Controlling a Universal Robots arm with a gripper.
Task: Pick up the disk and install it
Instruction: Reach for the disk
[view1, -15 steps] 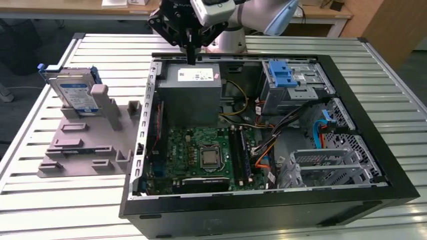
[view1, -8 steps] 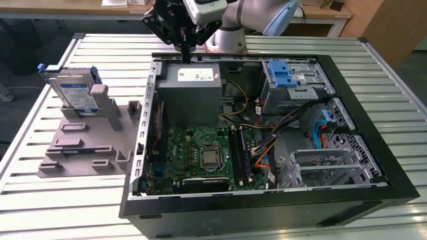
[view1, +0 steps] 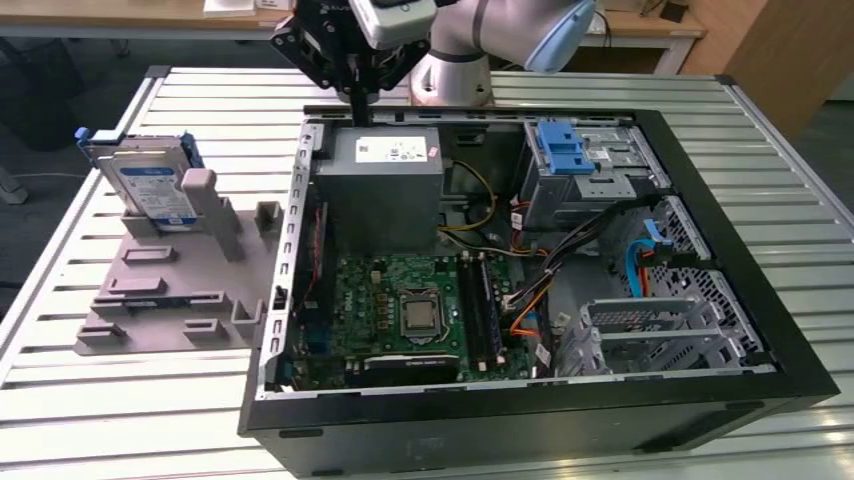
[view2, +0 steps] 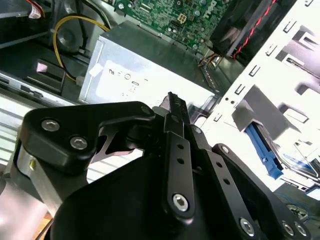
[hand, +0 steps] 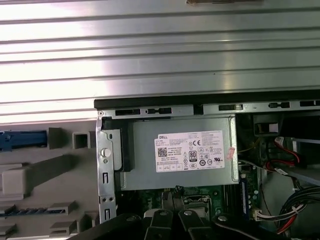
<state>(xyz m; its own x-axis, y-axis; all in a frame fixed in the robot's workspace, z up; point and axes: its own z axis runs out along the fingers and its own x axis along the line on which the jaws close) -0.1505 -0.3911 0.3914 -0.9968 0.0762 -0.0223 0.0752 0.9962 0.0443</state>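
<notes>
Slatted aluminium table (view1: 120, 420) carries an open black computer case (view1: 747, 260). Beside the case, toward the table's edge at the exterior view's left, sits a grey holder (view1: 160, 300). The disk (view1: 144, 185) stands upright on edge in that holder, near the table's far corner on the exterior view's left, its blue-and-white label showing. The gripper (view1: 360, 118) hangs over the case's far wall, just above the grey power supply (view1: 387, 175) and well apart from the disk. Its jaws are pressed together with nothing between them. In the second wrist view the fingertips (view2: 172, 100) meet above the power supply's white sticker (view2: 122, 82).
</notes>
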